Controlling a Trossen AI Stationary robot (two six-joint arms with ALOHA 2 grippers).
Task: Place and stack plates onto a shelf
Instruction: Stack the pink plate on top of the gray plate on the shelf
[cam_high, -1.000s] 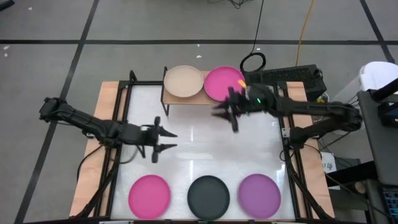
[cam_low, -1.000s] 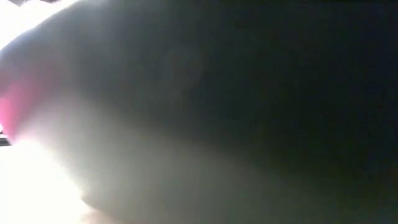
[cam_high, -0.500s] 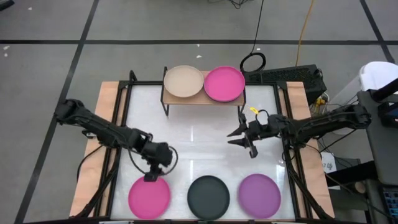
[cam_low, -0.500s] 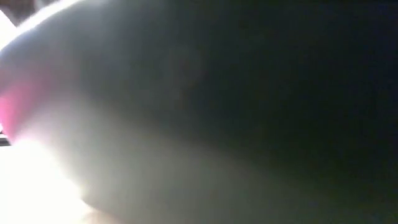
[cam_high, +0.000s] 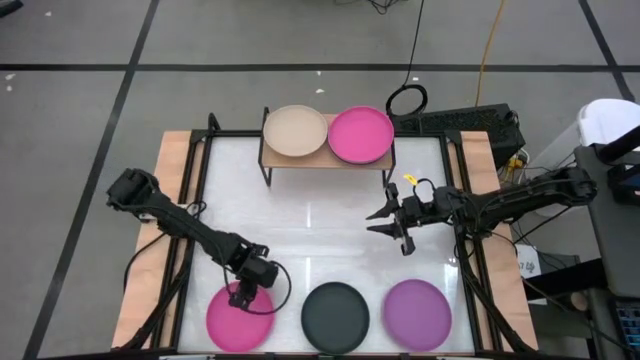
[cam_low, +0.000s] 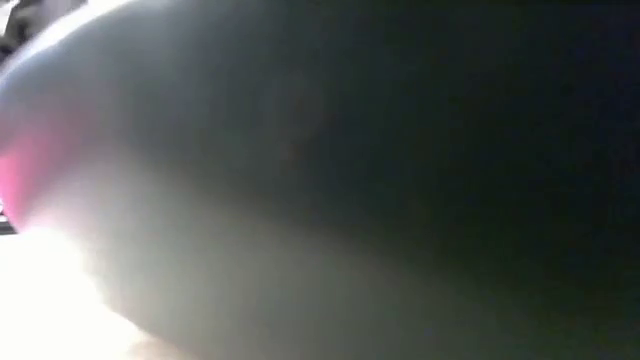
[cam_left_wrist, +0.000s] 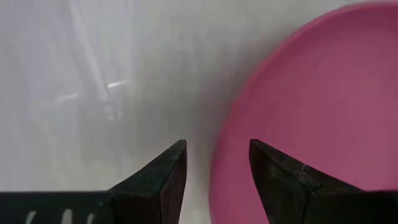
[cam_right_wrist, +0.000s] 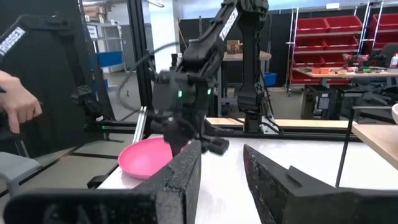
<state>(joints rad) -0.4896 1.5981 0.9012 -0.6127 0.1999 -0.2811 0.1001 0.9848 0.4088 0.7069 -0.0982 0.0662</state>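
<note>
While the right pincer (cam_high: 392, 229) has moved lower over the table (cam_high: 330, 240), fingers apart and empty, the left pincer (cam_high: 243, 296) has dropped onto the near magenta plate (cam_high: 240, 314), narrowly parted astride its rim. "TROSSEN" reads only in the right wrist view. The shelf (cam_high: 275, 160) carries a beige plate (cam_high: 295, 131) and magenta plate (cam_high: 360, 135).

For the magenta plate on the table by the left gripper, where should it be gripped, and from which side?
Probably at the rim. The magenta plate lies flat on the white table, so only its raised edge gives purchase. The open left gripper already straddles the rim on the shelf-facing side, one finger inside and one outside; pinching there from above looks best.
</note>
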